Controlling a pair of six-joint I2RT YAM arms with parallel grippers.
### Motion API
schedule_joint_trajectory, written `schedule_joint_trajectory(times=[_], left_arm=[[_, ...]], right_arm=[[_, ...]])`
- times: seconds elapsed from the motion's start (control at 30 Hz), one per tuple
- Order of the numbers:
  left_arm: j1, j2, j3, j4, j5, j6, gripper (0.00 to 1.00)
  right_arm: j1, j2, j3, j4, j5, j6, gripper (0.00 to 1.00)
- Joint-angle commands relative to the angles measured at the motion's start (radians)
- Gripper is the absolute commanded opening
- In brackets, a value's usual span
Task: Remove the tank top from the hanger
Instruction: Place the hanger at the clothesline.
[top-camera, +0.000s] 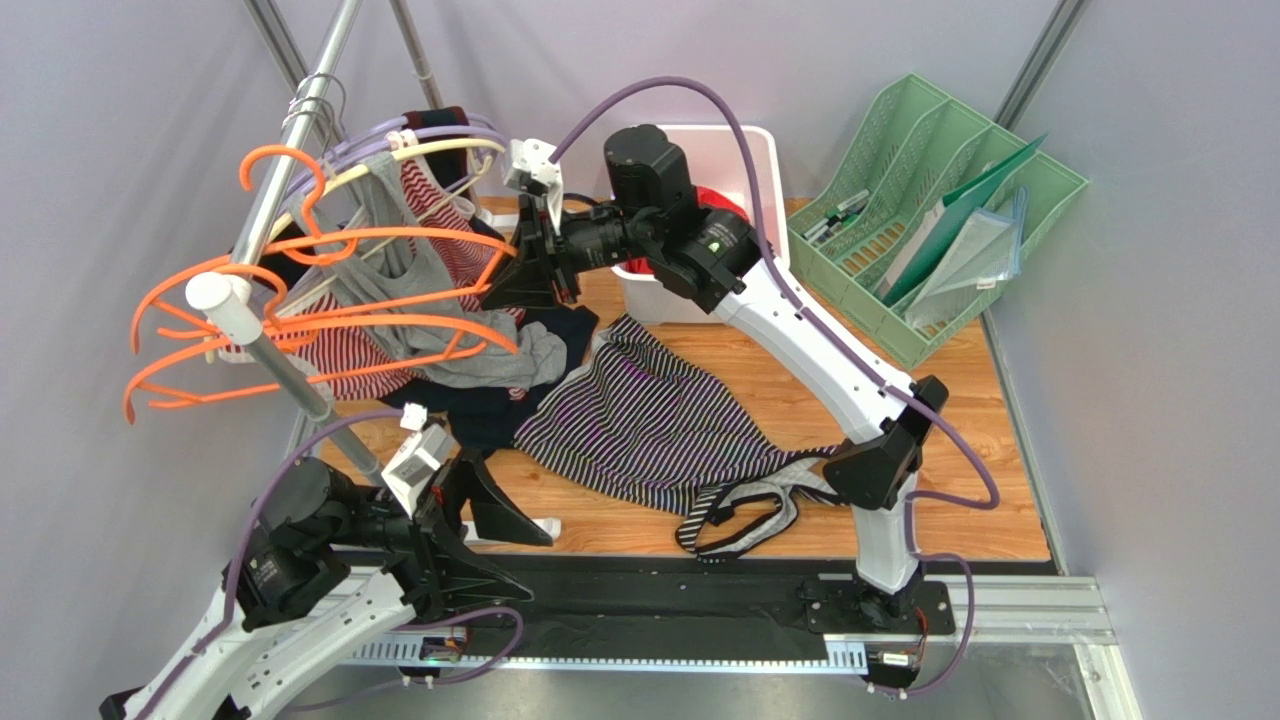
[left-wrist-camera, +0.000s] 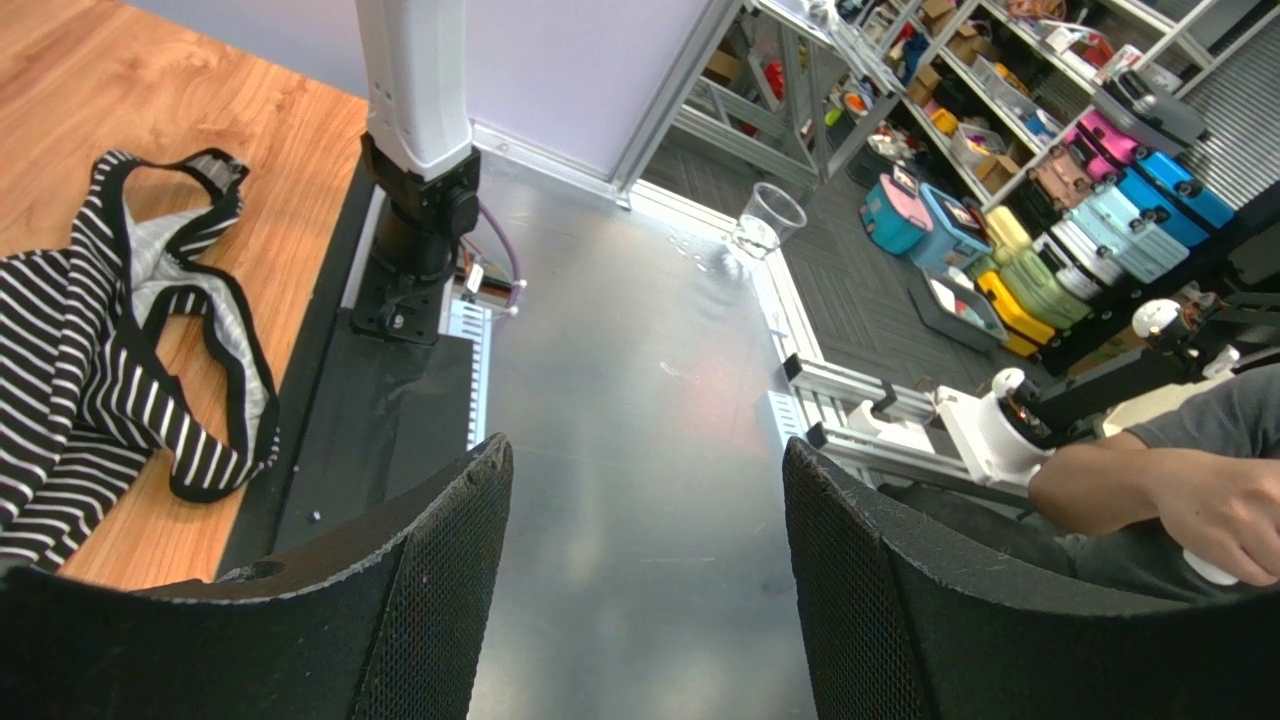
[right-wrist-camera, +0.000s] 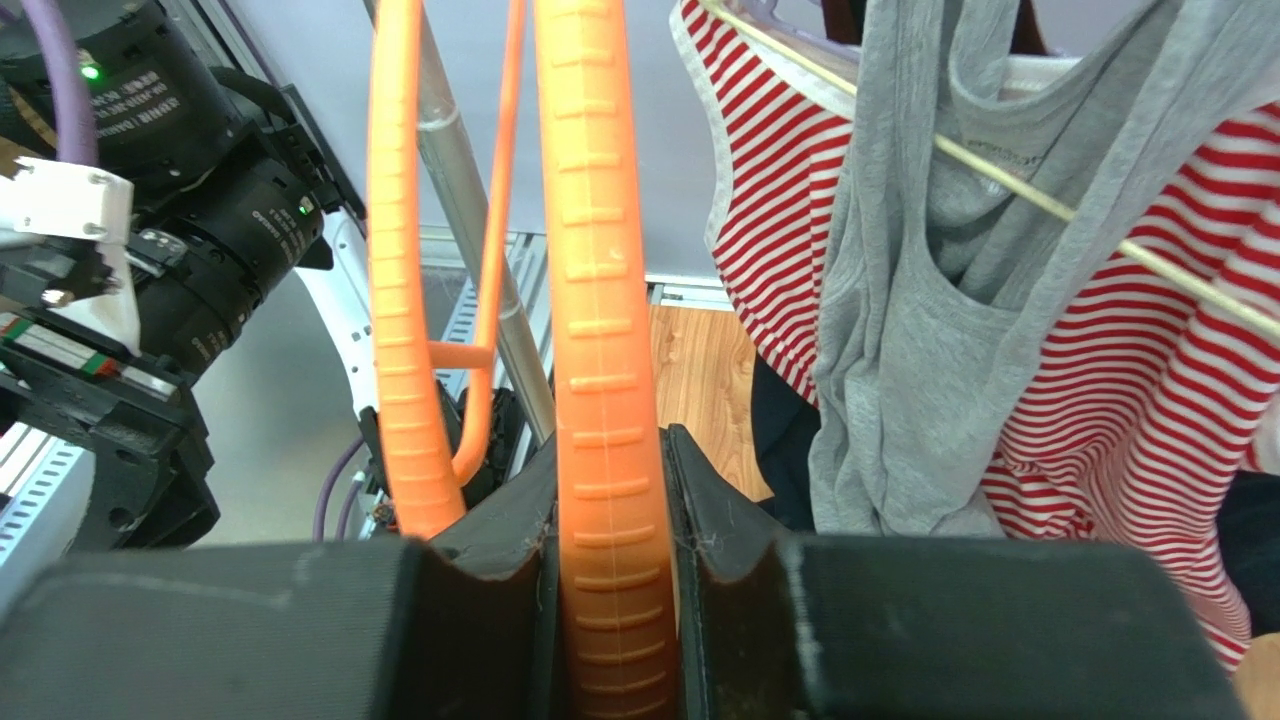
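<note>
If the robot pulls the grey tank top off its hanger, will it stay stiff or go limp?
Probably limp: the grey tank top sags in soft folds. It looks thin, so it is likely light. It may snag, since a thin cream hanger bar crosses it, close beside the red striped top.

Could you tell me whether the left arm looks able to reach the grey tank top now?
Probably yes: the left fingers are open and empty, though orange hangers crowd the grey tank top.
</note>
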Motion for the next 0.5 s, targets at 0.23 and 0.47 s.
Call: schedule_joint_trajectory(times=[0.23, 0.47], left_arm=[[0.0, -0.021, -0.002, 0.013, -0.002, -0.015, 0.71], [-0.002, -0.025, -0.002, 0.018, 0.0, -0.018, 0.72]], right_arm=[[0.066, 0.026, 0.032, 0.02, 0.069, 0.023, 0.0], [0.088, 0.04, 0.03, -0.004, 0.097, 0.017, 0.0]])
